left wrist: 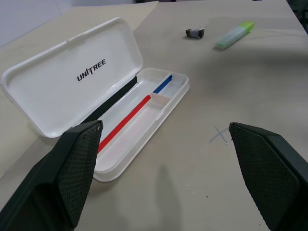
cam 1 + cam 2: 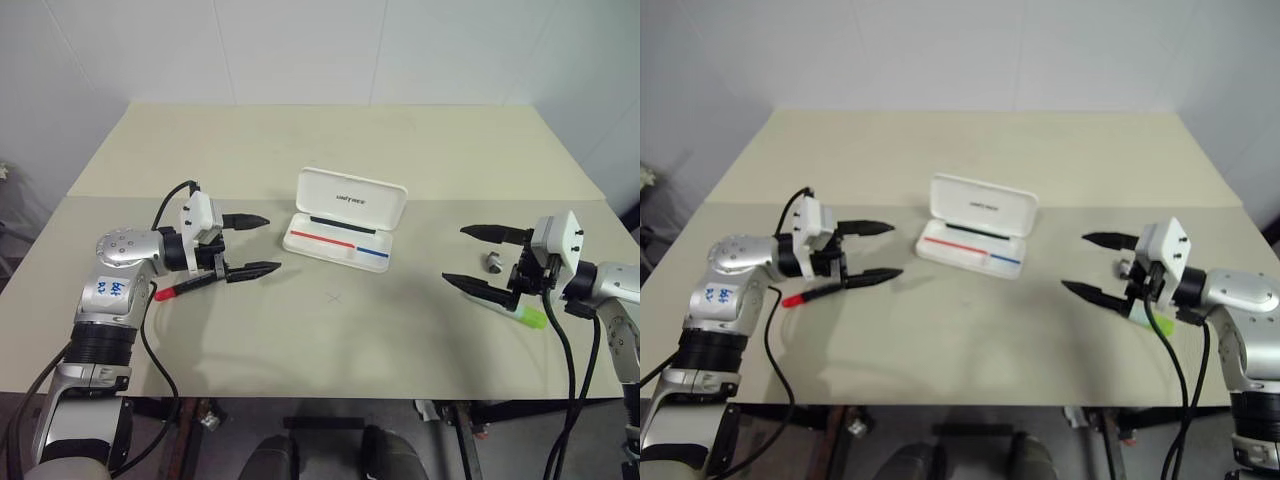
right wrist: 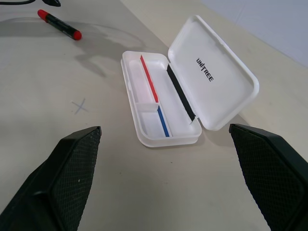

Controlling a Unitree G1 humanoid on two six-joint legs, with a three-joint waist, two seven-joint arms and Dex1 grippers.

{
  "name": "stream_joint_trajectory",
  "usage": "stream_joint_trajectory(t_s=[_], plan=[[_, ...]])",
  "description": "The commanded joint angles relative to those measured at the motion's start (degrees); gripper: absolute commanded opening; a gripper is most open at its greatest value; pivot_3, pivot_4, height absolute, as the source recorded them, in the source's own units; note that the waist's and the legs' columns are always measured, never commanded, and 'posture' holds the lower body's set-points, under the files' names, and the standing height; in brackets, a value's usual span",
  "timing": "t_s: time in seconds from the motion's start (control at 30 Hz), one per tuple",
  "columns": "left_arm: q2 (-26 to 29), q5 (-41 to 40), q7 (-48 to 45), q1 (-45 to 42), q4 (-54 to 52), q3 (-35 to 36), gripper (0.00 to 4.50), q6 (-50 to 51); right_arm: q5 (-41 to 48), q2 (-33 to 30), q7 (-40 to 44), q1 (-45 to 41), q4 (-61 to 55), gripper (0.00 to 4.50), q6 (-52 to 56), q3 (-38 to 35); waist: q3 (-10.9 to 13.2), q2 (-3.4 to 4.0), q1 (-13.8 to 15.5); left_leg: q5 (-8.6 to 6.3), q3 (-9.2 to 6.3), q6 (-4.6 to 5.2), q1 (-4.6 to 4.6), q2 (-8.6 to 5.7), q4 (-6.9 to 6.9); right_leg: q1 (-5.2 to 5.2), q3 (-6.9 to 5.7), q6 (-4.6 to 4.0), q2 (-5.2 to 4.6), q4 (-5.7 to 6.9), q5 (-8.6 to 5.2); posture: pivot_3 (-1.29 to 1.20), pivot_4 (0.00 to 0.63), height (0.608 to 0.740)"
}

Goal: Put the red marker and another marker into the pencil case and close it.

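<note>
Pencil case lid up; left gripper & right gripper both wide apart, empty.

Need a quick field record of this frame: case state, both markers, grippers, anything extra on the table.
pencil case: centre of table, lid open, tray holds no marker
red marker: on table, under left gripper
green highlighter: on table, near right gripper
left gripper: open, holding nothing
right gripper: open, holding nothing
extra: small grey stub beside the highlighter
task progress: no marker in the case yet
</note>
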Motion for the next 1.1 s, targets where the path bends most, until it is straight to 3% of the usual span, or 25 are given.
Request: stream_joint_trajectory(t_s=[0.03,0.53,0.63,0.8,1.1], plan=[[1.07,-0.12,-0.27,0.09,-1.75,0.99,4.47,-0.30,1.13,0.05,-0.27,-1.13,-1.06,4.50,-0.27,-0.52,0.00,0.00,-0.02,0.00,0.01,0.00,0.00,0.00,0.00,0.00,0.00,0.00,0.00,0.00,0.00,0.00,0.150,0.740],[4.66,-1.05,-1.24,2.22,-2.16,4.31,4.47,-1.13,-3.36,3.38,0.89,-14.82,2.34,4.50,2.98,12.04,0.00,0.00,-0.08,-0.05,0.08,0.02,-0.02,0.03,0.01,-0.09,0.09,-0.01,0.03,0.00,0.00,0.00,0.150,0.740],[4.51,-1.29,0.37,3.06,-3.08,5.47,4.50,-0.95,-6.82,6.72,0.79,-18.09,7.62,3.91,1.00,15.86,0.00,0.00,-0.20,-0.08,0.11,0.04,-0.03,0.02,0.06,-0.09,0.13,0.00,0.03,0.00,0.01,0.00,0.150,0.740],[4.43,-1.29,0.79,3.99,-4.47,5.66,4.50,-0.66,-10.70,9.36,2.94,-21.06,13.74,2.18,-1.78,20.35,0.00,0.00,-0.16,-0.08,0.13,0.04,-0.09,0.01,0.03,-0.16,0.12,0.00,0.05,0.00,0.00,0.00,0.150,0.740],[5.93,-1.96,2.87,8.14,-8.54,8.15,4.50,0.88,-18.16,13.35,3.59,-30.52,27.22,2.18,-5.20,24.81,0.00,0.00,-1.32,-0.11,0.21,0.02,-0.08,0.03,0.04,-0.24,0.23,0.00,0.08,0.04,0.00,0.00,0.150,0.740]])
